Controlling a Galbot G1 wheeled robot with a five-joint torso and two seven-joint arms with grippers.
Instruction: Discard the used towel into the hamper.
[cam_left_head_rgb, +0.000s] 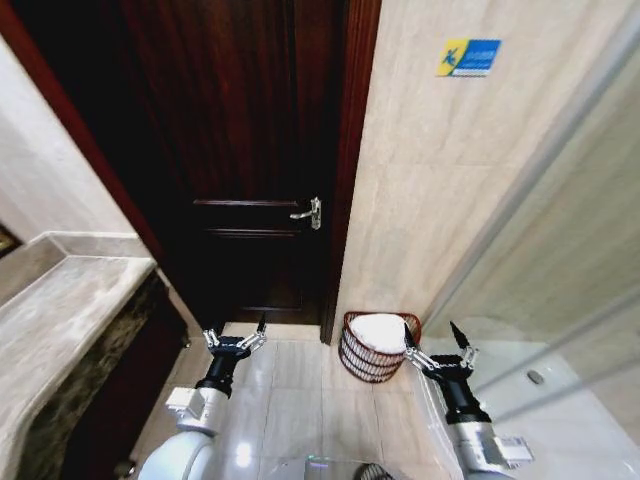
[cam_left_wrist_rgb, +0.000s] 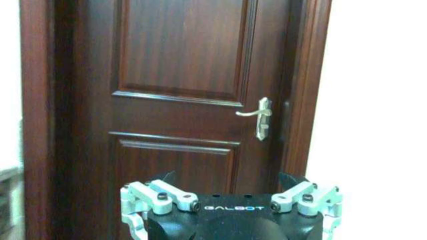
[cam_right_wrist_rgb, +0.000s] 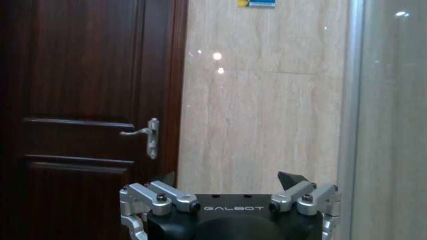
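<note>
The hamper (cam_left_head_rgb: 372, 362), a small round dark reddish-brown slatted basket, stands on the tiled floor at the foot of the beige wall, just right of the door. A white towel (cam_left_head_rgb: 380, 331) lies bunched inside it, filling the top. My right gripper (cam_left_head_rgb: 430, 330) is open with nothing between its fingers, just right of the hamper's rim and pointing toward the wall. My left gripper (cam_left_head_rgb: 235, 329) is open and empty too, held low in front of the door, well left of the hamper. In the wrist views, the left gripper (cam_left_wrist_rgb: 227, 177) and the right gripper (cam_right_wrist_rgb: 230, 177) both show spread fingers.
A dark wooden door (cam_left_head_rgb: 250, 150) with a silver lever handle (cam_left_head_rgb: 308, 213) is shut ahead. A stone counter (cam_left_head_rgb: 60, 310) runs along the left. A glass shower partition (cam_left_head_rgb: 560, 250) with a metal edge stands on the right. Pale floor tiles (cam_left_head_rgb: 290, 390) lie between my arms.
</note>
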